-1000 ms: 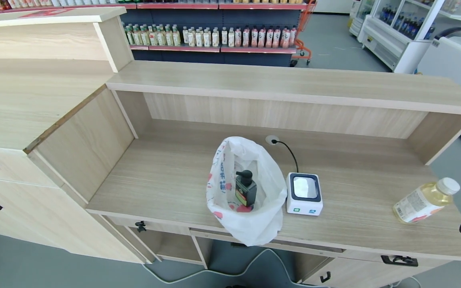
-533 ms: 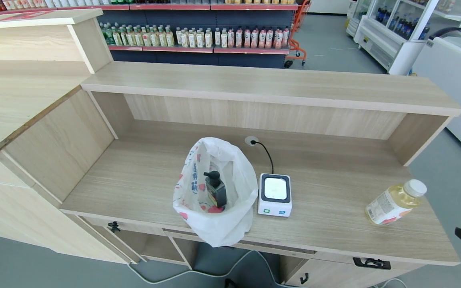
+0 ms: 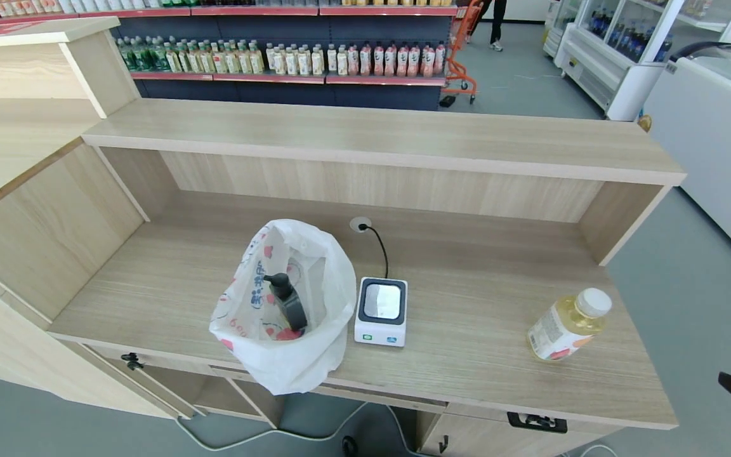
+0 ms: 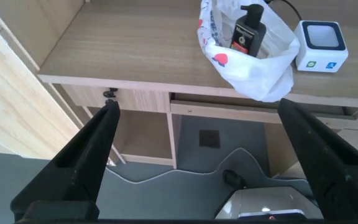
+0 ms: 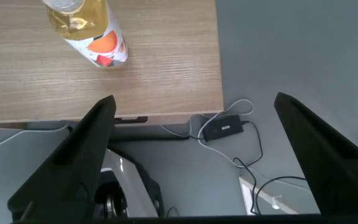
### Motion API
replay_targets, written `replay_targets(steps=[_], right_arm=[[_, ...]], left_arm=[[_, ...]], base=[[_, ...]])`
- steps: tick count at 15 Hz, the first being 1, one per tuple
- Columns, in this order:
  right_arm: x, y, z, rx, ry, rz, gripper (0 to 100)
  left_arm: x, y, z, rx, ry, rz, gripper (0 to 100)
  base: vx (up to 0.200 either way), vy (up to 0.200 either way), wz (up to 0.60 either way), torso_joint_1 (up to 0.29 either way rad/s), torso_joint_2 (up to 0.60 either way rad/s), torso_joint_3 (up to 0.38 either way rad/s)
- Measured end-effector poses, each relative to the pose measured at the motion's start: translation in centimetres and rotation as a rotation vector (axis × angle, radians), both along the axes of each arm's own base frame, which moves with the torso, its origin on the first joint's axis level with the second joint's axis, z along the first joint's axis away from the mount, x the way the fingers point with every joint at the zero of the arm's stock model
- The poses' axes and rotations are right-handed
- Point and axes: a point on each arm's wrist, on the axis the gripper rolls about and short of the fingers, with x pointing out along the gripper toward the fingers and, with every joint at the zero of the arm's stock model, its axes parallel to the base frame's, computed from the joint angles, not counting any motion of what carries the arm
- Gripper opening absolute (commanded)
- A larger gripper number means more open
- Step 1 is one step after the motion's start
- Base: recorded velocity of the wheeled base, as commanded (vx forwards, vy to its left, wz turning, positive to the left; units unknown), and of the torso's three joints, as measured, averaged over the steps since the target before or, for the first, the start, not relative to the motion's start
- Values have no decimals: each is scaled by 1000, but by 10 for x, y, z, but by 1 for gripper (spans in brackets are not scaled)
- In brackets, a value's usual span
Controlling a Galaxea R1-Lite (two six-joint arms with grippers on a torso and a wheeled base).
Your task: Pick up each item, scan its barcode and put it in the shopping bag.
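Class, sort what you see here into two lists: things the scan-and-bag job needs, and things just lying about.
Job: shopping bag; pump bottle standing inside it; scanner; yellow drink bottle on the counter.

Lying about: shelves of drinks; chiller cabinets; orange trolley; power adapter.

Light wood checkout counter [image 3: 403, 136], grey floor [image 3: 530, 70], stocked drink shelves [image 3: 276, 60], white freezers [image 3: 708, 127].
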Motion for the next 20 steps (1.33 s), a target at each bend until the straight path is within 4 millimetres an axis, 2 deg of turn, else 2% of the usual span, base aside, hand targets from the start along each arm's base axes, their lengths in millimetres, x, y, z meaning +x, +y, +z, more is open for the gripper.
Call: replay_targets(steps=[3,7,12,16,20], right_arm=[[-1,1,-1,0,-2,4,100],[-9,7,-10,12,13,21,100],[-12,29,-18,56,16,203,100],[-2,32,-18,76,48,246,100],[22,37,-12,34,-19,250,100]], left_arm=[[0,0,0,-1,0,0,100],[0,0,0,1,0,1,100],[0,0,0,1,0,1,100],[0,0,0,1,0,0,100],[0,0,0,1,0,1,100]], base=[[0,-200,0,4,4,1],[0,0,0,0,0,0],[0,0,0,0,0,0],[0,0,0,0,0,0],[0,0,0,0,0,0]])
